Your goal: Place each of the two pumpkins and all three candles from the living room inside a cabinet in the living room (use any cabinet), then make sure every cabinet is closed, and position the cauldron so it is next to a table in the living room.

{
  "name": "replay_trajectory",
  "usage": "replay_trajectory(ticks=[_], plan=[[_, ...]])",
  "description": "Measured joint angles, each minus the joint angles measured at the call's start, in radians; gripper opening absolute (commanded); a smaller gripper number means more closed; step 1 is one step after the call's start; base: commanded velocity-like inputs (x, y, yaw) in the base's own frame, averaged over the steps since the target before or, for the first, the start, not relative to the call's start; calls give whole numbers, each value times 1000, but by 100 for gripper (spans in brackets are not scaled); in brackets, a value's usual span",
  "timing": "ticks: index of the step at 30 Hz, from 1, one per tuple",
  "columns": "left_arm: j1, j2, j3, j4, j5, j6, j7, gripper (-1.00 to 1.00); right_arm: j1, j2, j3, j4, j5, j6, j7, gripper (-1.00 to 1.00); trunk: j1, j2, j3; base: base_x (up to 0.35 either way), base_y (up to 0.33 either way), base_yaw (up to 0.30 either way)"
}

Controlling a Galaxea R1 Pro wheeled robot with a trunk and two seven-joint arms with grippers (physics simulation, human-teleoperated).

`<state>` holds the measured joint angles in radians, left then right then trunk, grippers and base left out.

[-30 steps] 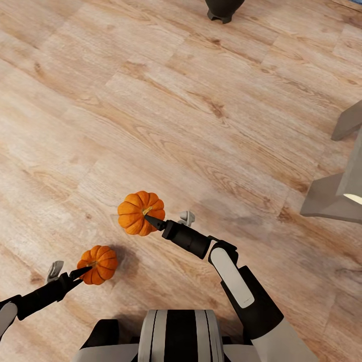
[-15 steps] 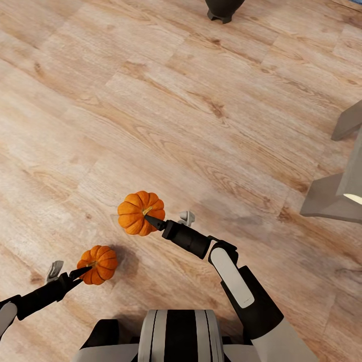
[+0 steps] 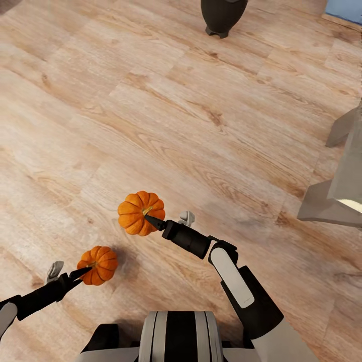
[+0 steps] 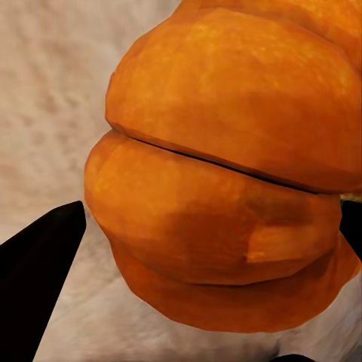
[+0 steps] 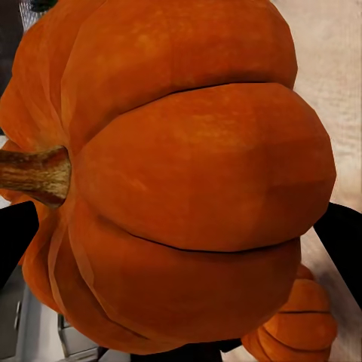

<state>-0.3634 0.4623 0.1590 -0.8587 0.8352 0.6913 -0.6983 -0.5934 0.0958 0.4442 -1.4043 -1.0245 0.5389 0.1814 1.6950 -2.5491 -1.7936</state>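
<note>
1. Right tool (image 3: 149, 219) is clamped on the larger-looking pumpkin (image 3: 141, 212), held above the floor (image 3: 151, 100); in the right wrist view that pumpkin (image 5: 181, 181) sits between the dark fingers (image 5: 347, 241), stem sideways.
2. Left tool (image 3: 83, 272) grips the other pumpkin (image 3: 98, 264), lower and nearer the robot's left side; the left wrist view has this pumpkin (image 4: 226, 173) close up beside a finger (image 4: 38, 286).
3. Cauldron (image 3: 222, 15) stands on the floor far ahead, well apart from both tools.
4. Grey table (image 3: 347, 181) shows at the right edge.
5. Compared with half a second ago, the camera has tilted: more of the cauldron appears, while both pumpkins keep their places in the tools.
</note>
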Motion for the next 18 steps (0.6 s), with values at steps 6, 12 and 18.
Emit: replay_trajectory(ticks=[6,12,18], plan=[[0,4,1,-1,0,1,0,-100,0,-2,-1,2,0,-1,-1,-100,-3,1,23,0,0,0],[0,27,7,-36,5,16,-1,-100,0,-3,-4,15,-1,-2,-3,-100,-5,3,46,0,0,0],[0,48,7,-65,16,70,-1,-100,0,-4,-3,27,-1,-4,-3,-100,-8,4,70,0,0,0]])
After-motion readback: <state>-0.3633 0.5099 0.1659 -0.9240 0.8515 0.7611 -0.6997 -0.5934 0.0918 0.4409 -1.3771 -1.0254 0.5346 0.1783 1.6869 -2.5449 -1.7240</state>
